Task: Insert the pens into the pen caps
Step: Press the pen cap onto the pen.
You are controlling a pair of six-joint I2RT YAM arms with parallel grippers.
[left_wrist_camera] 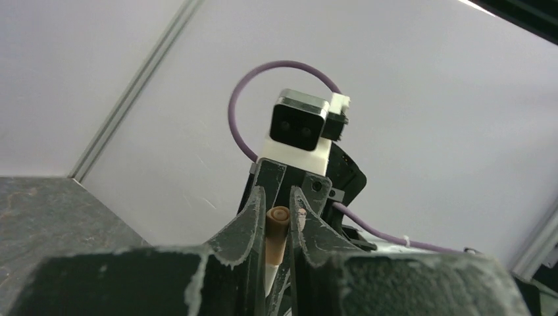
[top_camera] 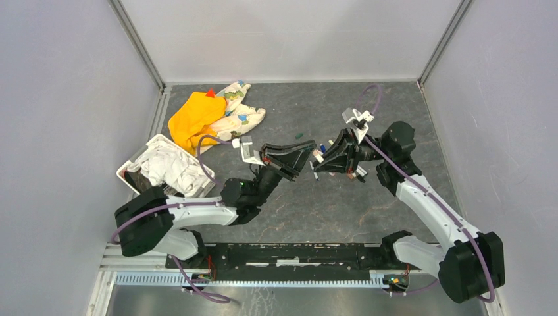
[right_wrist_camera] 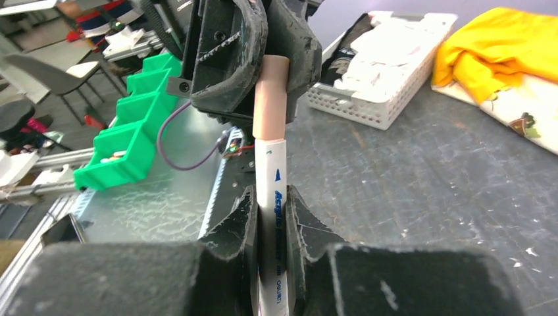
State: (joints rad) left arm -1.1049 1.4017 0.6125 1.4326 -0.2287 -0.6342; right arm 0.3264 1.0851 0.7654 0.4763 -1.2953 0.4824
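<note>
Top view: the left gripper and the right gripper are set tip to tip over the middle of the table. Both are held off it, presumably so that two parts can be lined up and pressed together in free air. The join is too small to be read here.

Left wrist view: the cream pen cap is pinched by the left gripper, whose jaws are closed on it. It is stood upright in frame, round end up, with a sliver of white barrel below.

Right wrist view: the white pen is clamped around its barrel by the right gripper, the writing end left free for capping. Its long axis is run straight up the frame, from the right gripper to the left one, and the cap is met rim to barrel. Seated, it would seem; a full click cannot be confirmed.
</note>
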